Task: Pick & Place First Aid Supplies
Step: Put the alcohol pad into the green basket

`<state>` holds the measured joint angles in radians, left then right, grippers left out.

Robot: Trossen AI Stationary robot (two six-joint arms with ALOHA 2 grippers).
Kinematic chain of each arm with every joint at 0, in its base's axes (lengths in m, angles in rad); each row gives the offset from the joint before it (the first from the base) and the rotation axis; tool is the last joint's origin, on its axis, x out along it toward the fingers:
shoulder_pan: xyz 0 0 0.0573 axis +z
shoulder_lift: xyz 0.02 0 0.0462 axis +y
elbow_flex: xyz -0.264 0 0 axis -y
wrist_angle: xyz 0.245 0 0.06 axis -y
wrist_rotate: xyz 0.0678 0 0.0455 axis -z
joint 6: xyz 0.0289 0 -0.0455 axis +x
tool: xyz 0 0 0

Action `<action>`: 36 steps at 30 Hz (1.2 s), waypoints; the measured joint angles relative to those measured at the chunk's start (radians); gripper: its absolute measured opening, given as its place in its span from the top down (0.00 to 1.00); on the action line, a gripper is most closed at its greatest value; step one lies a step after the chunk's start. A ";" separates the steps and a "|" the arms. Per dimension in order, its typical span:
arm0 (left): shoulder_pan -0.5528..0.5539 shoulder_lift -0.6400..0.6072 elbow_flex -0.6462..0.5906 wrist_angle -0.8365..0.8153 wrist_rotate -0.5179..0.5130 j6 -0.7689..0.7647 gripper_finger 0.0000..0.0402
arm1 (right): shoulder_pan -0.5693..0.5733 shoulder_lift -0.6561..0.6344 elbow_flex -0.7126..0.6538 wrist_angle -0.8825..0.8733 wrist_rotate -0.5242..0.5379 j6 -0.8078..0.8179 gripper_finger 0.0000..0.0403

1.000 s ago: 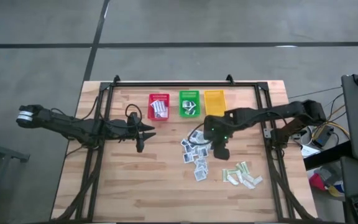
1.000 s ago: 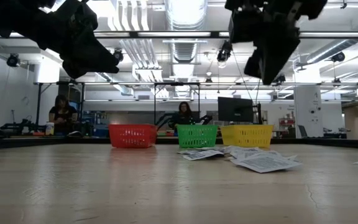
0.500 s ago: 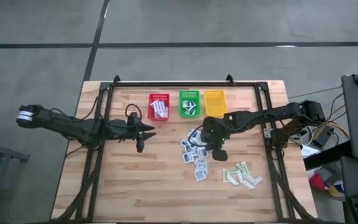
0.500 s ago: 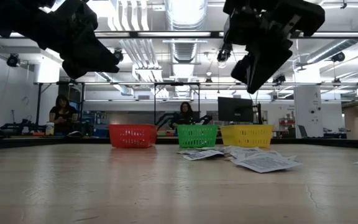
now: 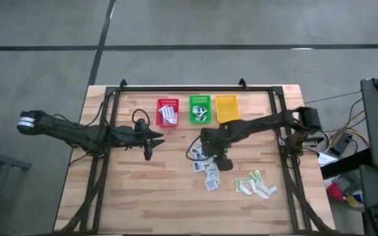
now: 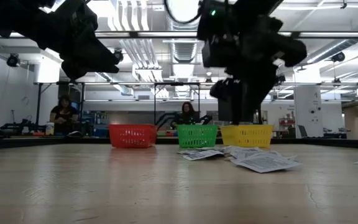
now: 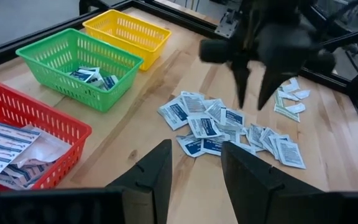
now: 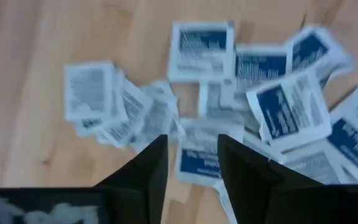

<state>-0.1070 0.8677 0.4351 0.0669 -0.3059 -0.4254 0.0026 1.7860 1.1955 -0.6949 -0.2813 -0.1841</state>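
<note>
Right tool (image 7: 257, 93) hangs with fingers parted, gripping nothing, over the square white-blue packets (image 5: 205, 164) heaped on the worktop (image 5: 143, 196). I worry it pinches two overlapping packets together. Left tool (image 5: 151, 139) waits open near the red basket (image 5: 167, 112).

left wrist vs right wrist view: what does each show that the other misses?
Left wrist only: the red plastic basket holding oblong white packets, the green plastic basket with a few small packets, the seemingly empty yellow plastic basket, the pale green-beige strips, and the right gripper from outside, fingers open, pointing down over the pile.

Right wrist only: a close look straight down at the packets, its own fingers apart just above them.

Both: the pile of small square white-blue packets on the wooden table.
</note>
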 joint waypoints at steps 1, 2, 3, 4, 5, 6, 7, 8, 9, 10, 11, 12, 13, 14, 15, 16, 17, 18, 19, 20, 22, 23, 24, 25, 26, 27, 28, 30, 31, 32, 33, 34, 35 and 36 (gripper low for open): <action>0.000 0.000 0.000 0.001 0.003 0.000 0.67 | -0.004 0.017 0.012 -0.024 0.001 -0.005 0.65; 0.000 0.000 0.000 0.000 0.007 -0.001 0.67 | -0.007 0.034 0.020 -0.047 0.002 -0.010 0.64; 0.000 0.000 0.000 -0.001 0.008 -0.001 0.67 | -0.008 0.047 0.025 -0.064 0.004 -0.016 0.63; 0.000 0.000 0.000 0.000 0.009 -0.001 0.67 | -0.009 0.058 0.026 -0.069 0.004 -0.023 0.62; 0.000 0.000 0.000 -0.001 0.008 -0.001 0.67 | -0.008 0.068 0.026 -0.068 0.005 -0.027 0.62; 0.000 0.000 0.000 -0.001 0.008 0.001 0.67 | -0.008 0.077 0.026 -0.068 0.015 -0.031 0.61; 0.000 0.000 0.000 -0.001 0.009 0.001 0.67 | -0.007 0.083 0.026 -0.069 0.026 -0.033 0.61; 0.000 0.000 0.000 -0.002 0.009 0.001 0.67 | -0.007 0.089 0.026 -0.068 0.038 -0.033 0.61; 0.000 0.000 0.000 -0.002 0.009 0.001 0.67 | -0.007 0.094 0.026 -0.064 0.052 -0.032 0.60; 0.000 0.000 0.000 -0.002 0.009 0.002 0.67 | -0.007 0.097 0.026 -0.063 0.063 -0.028 0.60; 0.000 0.000 0.000 -0.003 0.009 0.005 0.67 | -0.008 0.099 0.026 -0.064 0.077 -0.024 0.60; 0.000 0.000 0.000 -0.003 0.009 0.005 0.67 | -0.008 0.102 0.026 -0.060 0.084 -0.024 0.59; 0.000 0.000 0.000 -0.003 0.009 0.005 0.67 | -0.008 0.103 0.026 -0.055 0.093 -0.023 0.59; 0.000 0.000 0.000 -0.003 0.009 0.005 0.67 | -0.007 0.106 0.026 -0.054 0.106 -0.024 0.59; 0.000 0.000 0.000 -0.003 0.009 0.005 0.67 | -0.007 0.109 0.026 -0.055 0.115 -0.025 0.59; 0.000 0.000 0.000 -0.002 0.009 0.005 0.67 | -0.007 0.113 0.026 -0.054 0.125 -0.027 0.59; 0.000 0.000 0.000 -0.002 0.009 0.005 0.67 | -0.007 0.118 0.026 -0.055 0.125 -0.031 0.60; 0.000 0.000 0.000 -0.002 0.009 0.005 0.67 | -0.007 0.123 0.026 -0.054 0.126 -0.032 0.60; 0.000 0.000 0.000 -0.002 0.009 0.005 0.67 | -0.007 0.129 0.026 -0.054 0.126 -0.032 0.60; 0.000 0.000 0.000 -0.001 0.009 0.005 0.67 | -0.007 0.136 0.025 -0.054 0.126 -0.033 0.61; 0.000 0.000 0.000 -0.001 0.009 0.004 0.67 | -0.006 0.150 0.027 -0.054 0.128 -0.033 0.61; 0.000 0.000 0.000 -0.001 0.009 0.004 0.67 | -0.005 0.157 0.028 -0.054 0.128 -0.031 0.62; 0.000 0.000 0.000 -0.001 0.009 0.004 0.67 | -0.003 0.165 0.030 -0.054 0.128 -0.030 0.62; 0.000 0.000 0.000 0.000 0.009 0.004 0.67 | -0.001 0.171 0.030 -0.055 0.129 -0.030 0.63; 0.000 0.000 0.000 0.000 0.009 0.004 0.67 | 0.000 0.175 0.030 -0.055 0.131 -0.030 0.64; 0.000 0.000 0.000 0.001 0.009 0.004 0.67 | 0.001 0.181 0.030 -0.055 0.132 -0.029 0.64; 0.000 0.000 0.000 0.001 0.009 0.004 0.67 | 0.000 0.184 0.031 -0.056 0.132 -0.028 0.65; 0.000 0.000 0.000 0.001 0.009 0.004 0.67 | 0.000 0.182 0.031 -0.057 0.131 -0.027 0.67; 0.000 0.000 0.000 0.001 0.009 0.004 0.67 | 0.000 0.181 0.031 -0.056 0.132 -0.026 0.68; 0.000 0.000 0.000 0.001 0.009 0.004 0.67 | 0.000 0.179 0.030 -0.055 0.132 -0.026 0.69; 0.000 0.000 0.000 0.001 0.009 0.004 0.67 | 0.000 0.174 0.030 -0.055 0.132 -0.026 0.70; 0.000 0.000 0.000 0.000 0.009 0.004 0.67 | 0.000 0.169 0.029 -0.055 0.132 -0.025 0.71; 0.000 0.000 0.000 0.000 0.009 0.005 0.67 | 0.000 0.164 0.029 -0.053 0.132 -0.026 0.72; 0.000 0.000 0.000 0.000 0.009 0.005 0.67 | 0.000 0.162 0.028 -0.051 0.132 -0.027 0.73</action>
<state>-0.1070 0.8674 0.4351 0.0673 -0.2966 -0.4206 0.0029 1.9476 1.2234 -0.7455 -0.1497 -0.2107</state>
